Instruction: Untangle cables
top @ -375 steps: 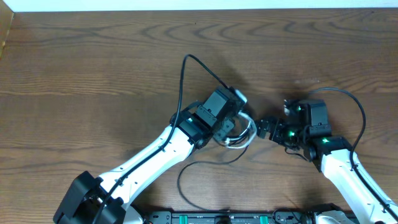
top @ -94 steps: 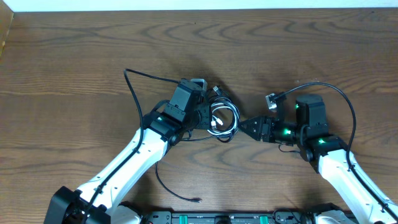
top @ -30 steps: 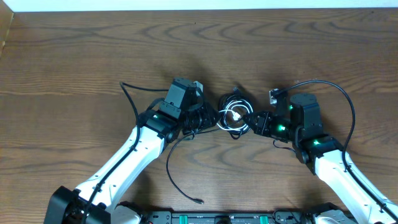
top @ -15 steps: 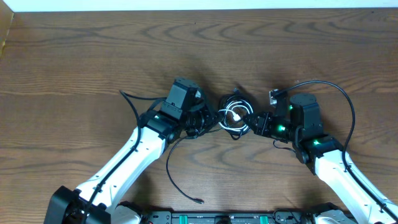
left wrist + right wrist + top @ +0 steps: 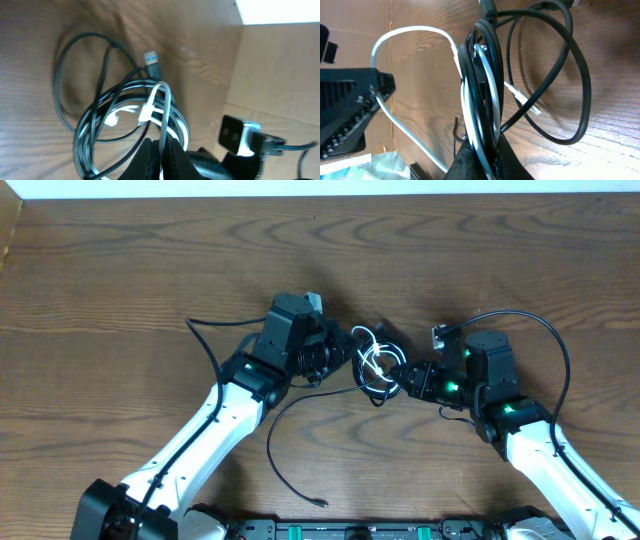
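The left pincer [image 5: 347, 360] is sitting closed, its two fingers pinching the white strand [image 5: 163, 102] that is rising out of the bundle in the left wrist view. In the right wrist view that same white strand [image 5: 407, 33] is arching from the bundle toward the left edge of the frame, passing through the black tip of the left pincer [image 5: 379, 87] and running back down toward the bottom of the frame.

The right pincer [image 5: 405, 379] is closed too, clamping the cables [image 5: 378, 366] where several black loops and white runs are passing together between its fingers at the bottom of the right wrist view [image 5: 481, 107].

The bundle is hanging between the two pincers, just right of centre in the overhead frame, over the table [image 5: 120, 270]. In the left wrist view a blue-tipped plug [image 5: 152, 60] is sticking up from the loops at upper centre. One black cord [image 5: 272, 450] is trailing from the left pincer's side down to the lower middle of the overhead frame, lying on the table.
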You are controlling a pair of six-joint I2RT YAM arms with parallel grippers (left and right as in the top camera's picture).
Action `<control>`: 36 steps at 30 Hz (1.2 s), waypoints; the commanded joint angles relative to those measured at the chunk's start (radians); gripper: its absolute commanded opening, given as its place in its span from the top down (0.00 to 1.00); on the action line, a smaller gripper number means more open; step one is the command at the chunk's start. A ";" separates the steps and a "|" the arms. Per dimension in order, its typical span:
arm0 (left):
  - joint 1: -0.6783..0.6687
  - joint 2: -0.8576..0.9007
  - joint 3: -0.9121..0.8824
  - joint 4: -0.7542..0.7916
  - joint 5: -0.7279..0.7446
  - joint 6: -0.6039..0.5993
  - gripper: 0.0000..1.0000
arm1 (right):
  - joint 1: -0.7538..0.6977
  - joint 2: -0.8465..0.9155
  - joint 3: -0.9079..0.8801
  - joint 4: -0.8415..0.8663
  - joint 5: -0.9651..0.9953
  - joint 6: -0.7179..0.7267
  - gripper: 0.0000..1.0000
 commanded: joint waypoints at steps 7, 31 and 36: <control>-0.047 0.002 0.002 -0.110 -0.140 0.107 0.93 | 0.003 -0.004 0.007 0.007 -0.017 -0.021 0.99; 0.367 0.000 0.015 -0.119 0.044 0.219 0.92 | 0.003 -0.004 0.007 -0.169 0.171 -0.029 0.80; 0.367 0.000 0.015 -0.119 0.043 0.230 0.92 | 0.003 -0.004 0.007 -0.169 0.171 -0.029 0.70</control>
